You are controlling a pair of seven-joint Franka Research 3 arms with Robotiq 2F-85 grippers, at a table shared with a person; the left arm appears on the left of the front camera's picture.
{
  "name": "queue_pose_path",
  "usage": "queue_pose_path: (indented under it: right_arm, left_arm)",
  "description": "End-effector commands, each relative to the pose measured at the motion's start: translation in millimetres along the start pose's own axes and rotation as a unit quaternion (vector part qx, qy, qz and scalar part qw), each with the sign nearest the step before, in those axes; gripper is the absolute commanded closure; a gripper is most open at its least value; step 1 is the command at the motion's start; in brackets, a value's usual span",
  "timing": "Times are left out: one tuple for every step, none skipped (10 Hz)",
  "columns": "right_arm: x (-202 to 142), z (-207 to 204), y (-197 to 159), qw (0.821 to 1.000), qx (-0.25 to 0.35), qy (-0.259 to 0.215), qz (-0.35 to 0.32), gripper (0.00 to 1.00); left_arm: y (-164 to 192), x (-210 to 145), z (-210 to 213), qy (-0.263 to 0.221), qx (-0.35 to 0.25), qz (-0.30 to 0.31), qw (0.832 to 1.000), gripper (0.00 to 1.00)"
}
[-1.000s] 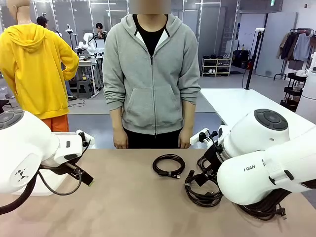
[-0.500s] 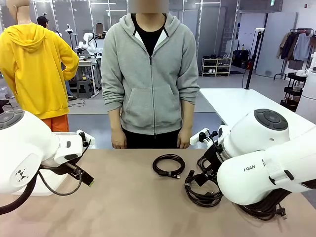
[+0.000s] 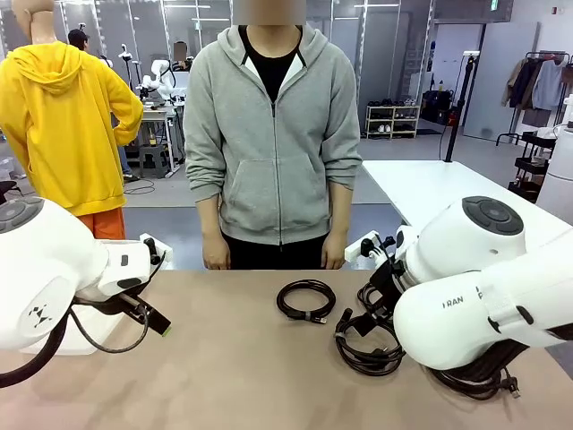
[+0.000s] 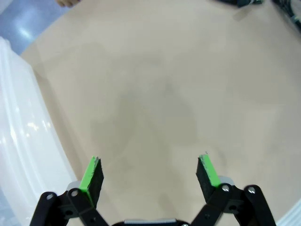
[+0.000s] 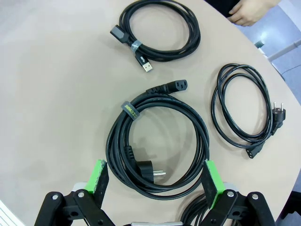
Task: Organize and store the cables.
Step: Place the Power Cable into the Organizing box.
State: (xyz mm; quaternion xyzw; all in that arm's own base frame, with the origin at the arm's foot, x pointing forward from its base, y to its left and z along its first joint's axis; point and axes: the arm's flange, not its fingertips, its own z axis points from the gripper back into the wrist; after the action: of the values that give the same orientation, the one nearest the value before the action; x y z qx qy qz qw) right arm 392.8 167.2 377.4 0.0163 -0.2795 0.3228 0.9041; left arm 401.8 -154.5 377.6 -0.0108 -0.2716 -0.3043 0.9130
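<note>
My left gripper (image 4: pixel 149 162): fingers spread, empty, above bare table (image 4: pixel 155 84) beside a white bin (image 4: pixel 21 141).
Middle cable (image 3: pixel 306 300): coiled mid-table, toward the far edge.
Other cables (image 3: pixel 367 349): coiled toward the right edge, beneath my right arm.
My right gripper (image 5: pixel 154 165): fingers spread, empty, above the largest coil (image 5: pixel 157 146).

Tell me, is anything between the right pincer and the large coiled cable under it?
Nothing visible: the open right pincer hangs straight above that cable, no other thing between them.
</note>
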Motion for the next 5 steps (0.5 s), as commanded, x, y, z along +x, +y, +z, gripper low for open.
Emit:
queue_pose_path:
  right_arm:
    - [4,40,-21,0.998,0.046,-0.018,0.029,0.00]
    - [1,55,-35,0.996,0.070,-0.014,0.052,0.00]
    - [-2,74,-54,0.994,0.090,-0.020,0.062,0.00]
    - [-9,93,-72,0.991,0.110,-0.030,0.069,0.00]
    - [-22,114,-91,0.986,0.140,-0.042,0.080,0.00]
  left_arm:
    - [28,13,38,-0.025,-0.042,-0.039,0.998,0.00]
    - [44,12,60,-0.032,-0.047,-0.051,0.997,0.00]
    - [61,8,86,-0.037,-0.053,-0.066,0.996,0.00]
    - [74,-1,111,-0.050,-0.075,-0.074,0.993,0.00]
    - [89,-14,138,-0.067,-0.101,-0.087,0.989,0.00]
